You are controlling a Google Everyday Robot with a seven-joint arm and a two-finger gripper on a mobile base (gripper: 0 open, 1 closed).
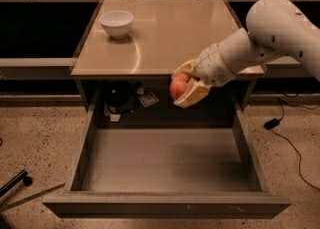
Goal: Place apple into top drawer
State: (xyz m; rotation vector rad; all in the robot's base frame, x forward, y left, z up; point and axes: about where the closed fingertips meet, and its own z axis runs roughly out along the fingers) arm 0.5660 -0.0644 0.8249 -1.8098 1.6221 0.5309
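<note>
Gripper is pinching the apple, just past the front edge of the tabletop, above the back of the open top drawer. Risk: released from this height, it likely bounces or rolls on the bare drawer bottom. Apple sits toward the fingertips and could slip early. It's round, no real long axis; stem not visible.
</note>
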